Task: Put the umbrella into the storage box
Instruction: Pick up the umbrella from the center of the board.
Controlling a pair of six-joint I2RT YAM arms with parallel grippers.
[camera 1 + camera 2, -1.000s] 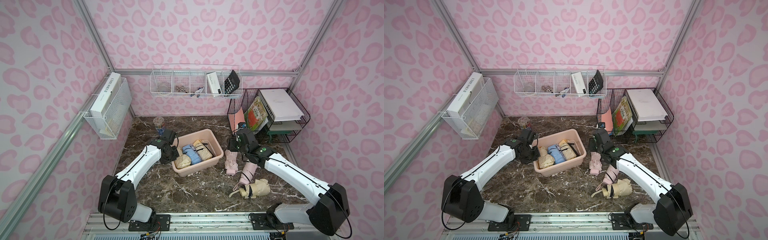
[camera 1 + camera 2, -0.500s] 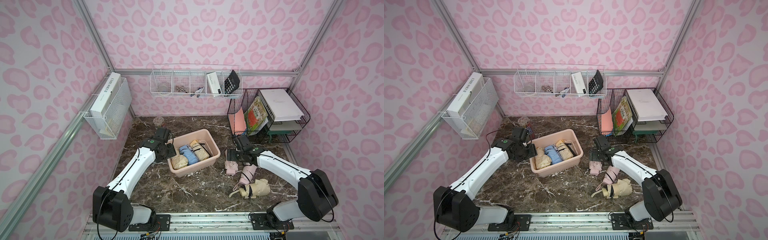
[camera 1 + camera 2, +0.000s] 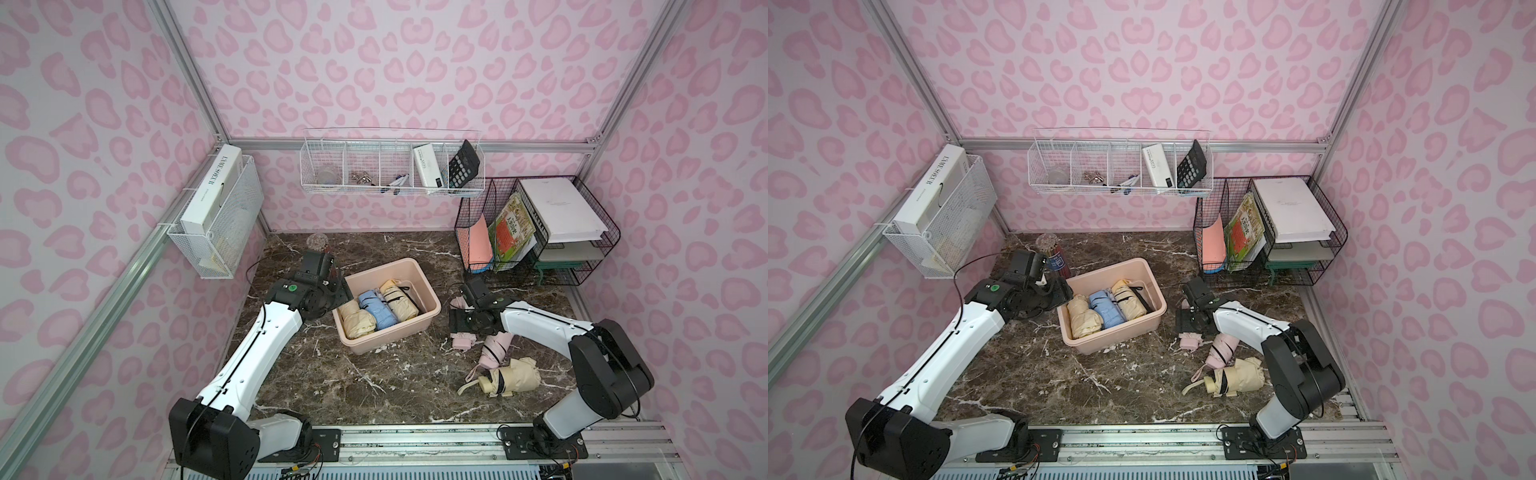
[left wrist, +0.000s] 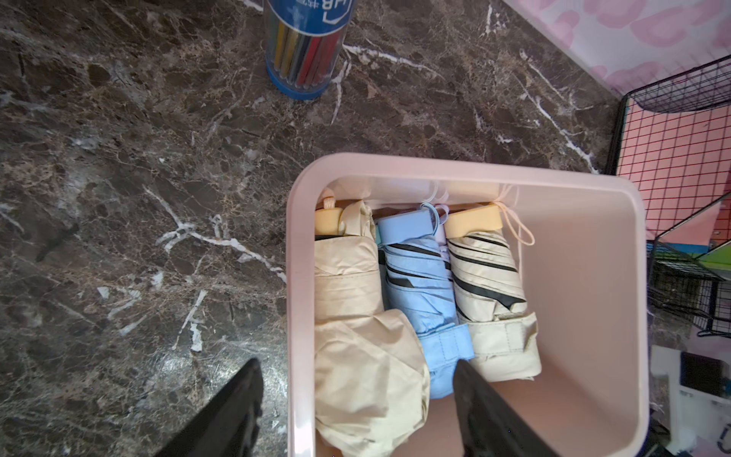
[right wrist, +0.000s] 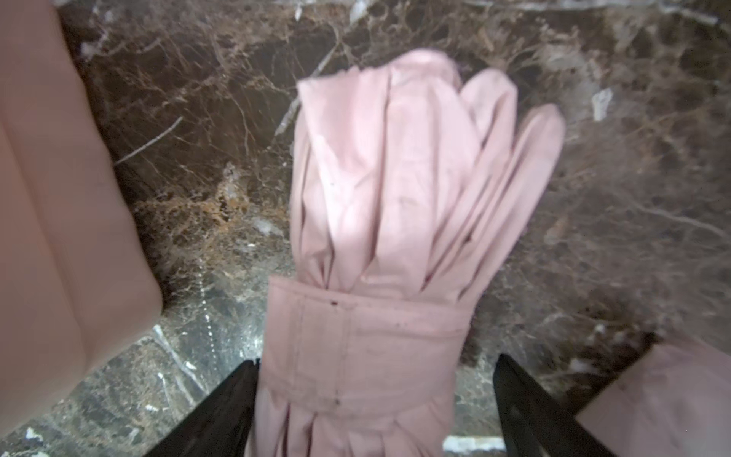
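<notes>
Marble tabletop (image 3: 374,386), pink spotted walls (image 3: 374,83). More than six folded umbrellas in all. Three lie side by side on top in the box (image 3: 386,336): plain cream umbrella (image 3: 357,322), blue umbrella (image 3: 380,311), striped cream umbrella (image 3: 401,303). Three lie on the table right of it: pink umbrella (image 3: 463,341), second pink umbrella (image 3: 494,351), loose cream umbrella (image 3: 513,376).

Left claw (image 4: 356,368) is spread, one finger outside the box wall, one inside. Right claw (image 5: 375,362) is spread astride the pink umbrella, unclamped, one finger clear of it.

One book (image 3: 212,187) in a wall basket (image 3: 237,224) reads "L'AME SOEUR". One pencil tube (image 4: 304,47), label cut off.
</notes>
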